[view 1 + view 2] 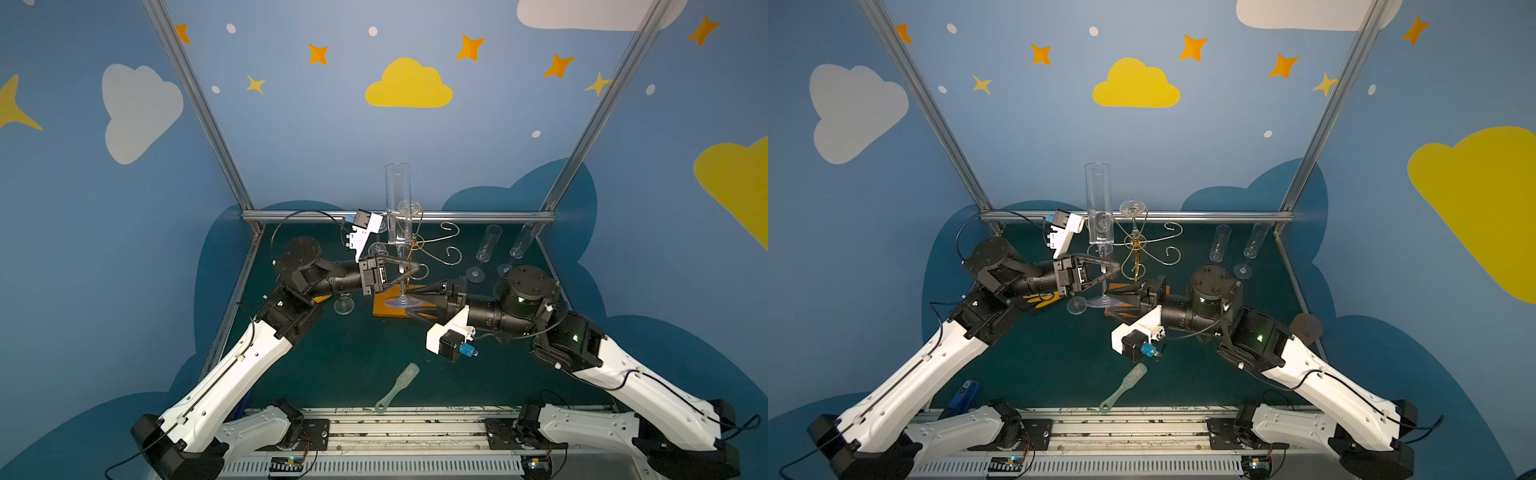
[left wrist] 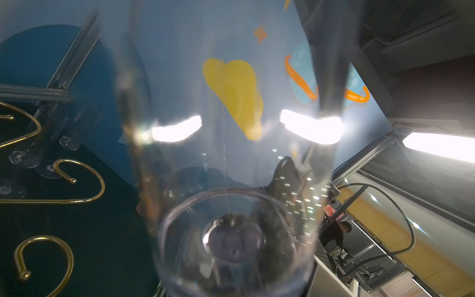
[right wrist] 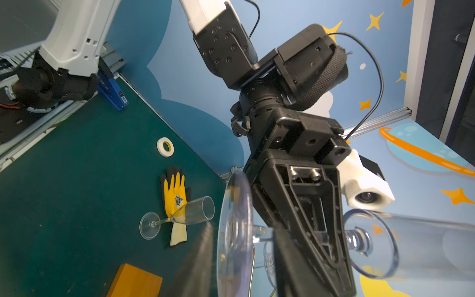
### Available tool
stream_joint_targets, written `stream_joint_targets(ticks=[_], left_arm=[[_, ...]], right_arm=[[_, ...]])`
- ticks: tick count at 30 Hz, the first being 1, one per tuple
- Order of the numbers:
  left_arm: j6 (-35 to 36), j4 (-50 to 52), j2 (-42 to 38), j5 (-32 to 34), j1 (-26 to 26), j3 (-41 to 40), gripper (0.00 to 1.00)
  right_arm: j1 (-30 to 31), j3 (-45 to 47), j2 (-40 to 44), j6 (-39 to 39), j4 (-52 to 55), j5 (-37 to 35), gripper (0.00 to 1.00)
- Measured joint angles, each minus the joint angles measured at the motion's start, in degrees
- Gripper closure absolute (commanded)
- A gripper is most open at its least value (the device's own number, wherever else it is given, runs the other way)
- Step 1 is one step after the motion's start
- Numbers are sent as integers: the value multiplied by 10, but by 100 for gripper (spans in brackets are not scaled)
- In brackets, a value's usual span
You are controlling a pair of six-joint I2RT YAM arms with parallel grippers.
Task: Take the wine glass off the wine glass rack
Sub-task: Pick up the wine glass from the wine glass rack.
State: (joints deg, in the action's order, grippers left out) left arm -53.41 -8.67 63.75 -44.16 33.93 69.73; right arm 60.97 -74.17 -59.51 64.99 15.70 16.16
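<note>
Left claw (image 1: 409,272) is clamped tight on the stem of the wine glass (image 1: 397,199). The glass is held in the air close beside the wine glass rack (image 1: 384,311), with its long axis near vertical, mouth up and foot down. It looks clear of the gold curls (so the lifting-off seems done), while a second glass (image 1: 1132,208) hangs upside down from the rack behind it. Right claw (image 1: 412,304) is spread open with the foot between its fingers, apparently gripping nothing. What is left, I judge, is carrying the glass aside and setting it on the desk (image 1: 353,365).
</note>
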Motion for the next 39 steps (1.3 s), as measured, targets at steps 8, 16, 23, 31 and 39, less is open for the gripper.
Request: stream_joint_targets(ticks=[8,16,23,31,39], left_arm=[[124,113,-15,36,1,36,97],[327,190,-76,108,2,45,97],[484,239,-73,161,2,44,97],[609,259,-72,201,30,40,97],[685,259,-72,245,71,27,97]], right_arm=[[4,76,42,-12,-61,-42,14],[4,82,64,-150,-169,-110,14],[4,-18,33,-330,-163,-111,14],[4,-153,-40,-497,-118,-137,14],[4,-186,-81,-569,-74,-145,16]])
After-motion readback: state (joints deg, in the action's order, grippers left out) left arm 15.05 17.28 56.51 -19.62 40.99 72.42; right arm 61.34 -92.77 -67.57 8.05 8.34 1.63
